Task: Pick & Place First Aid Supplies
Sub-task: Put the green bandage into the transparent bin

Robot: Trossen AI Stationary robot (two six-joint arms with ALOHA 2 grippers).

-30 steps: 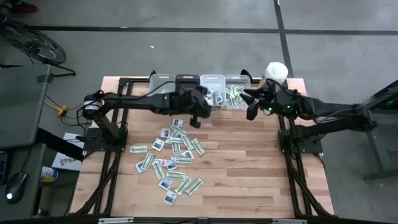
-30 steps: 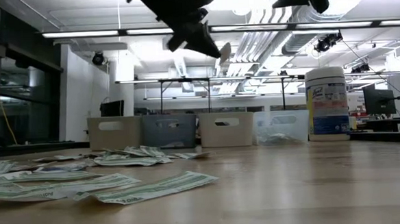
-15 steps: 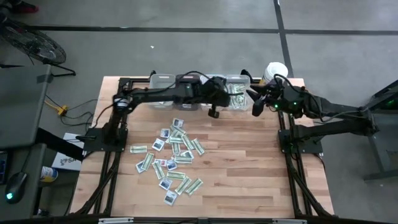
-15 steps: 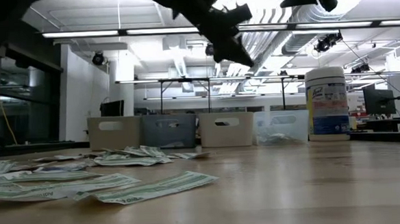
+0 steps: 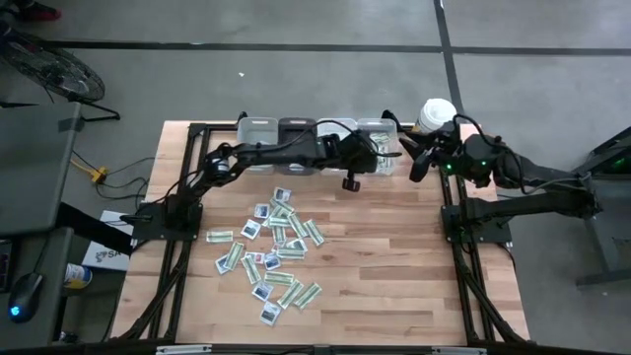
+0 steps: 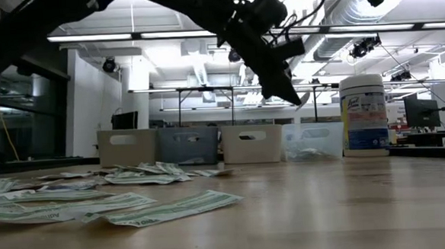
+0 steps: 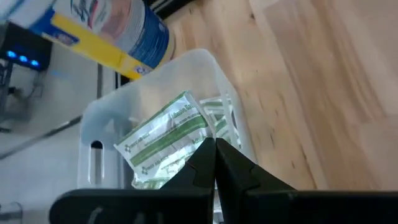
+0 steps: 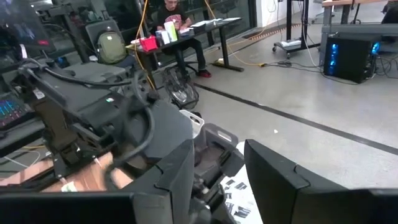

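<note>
The desk (image 5: pixel 394 256) is a wooden top carrying everything in scope. Along its far edge stands a row of four bins (image 5: pixel 317 131), with a white canister (image 5: pixel 437 113) at the far right corner.

The left arm reaches across the far edge toward the right end of the row. The left gripper (image 5: pixel 352 181) hangs above the clear bin (image 7: pixel 155 93), the rightmost of the four. Its jaws are pressed together; the left wrist view shows the two fingers meeting with a green-and-white packet pinched between them. Green-and-white packets (image 7: pixel 168 137) already lie inside that bin, directly ahead of the closed fingertips.

The right gripper (image 5: pixel 417 166) hovers near the far right corner, beside the canister, jaws spread and holding nothing.

The remaining first aid supplies (image 5: pixel 271 247) lie as a loose scatter on the middle of the desk, left of centre: narrow green-and-white strips mixed with squarish white packets, at all angles, some overlapping.

Assessment: the scatter lies toward the near edge and to the left of the left gripper, well apart from it. The left arm is judged the nearer of the two. The closest packets sit at the far end of the scatter; their long axes vary, so the wrist would need aligning across whichever strip is chosen.
</note>
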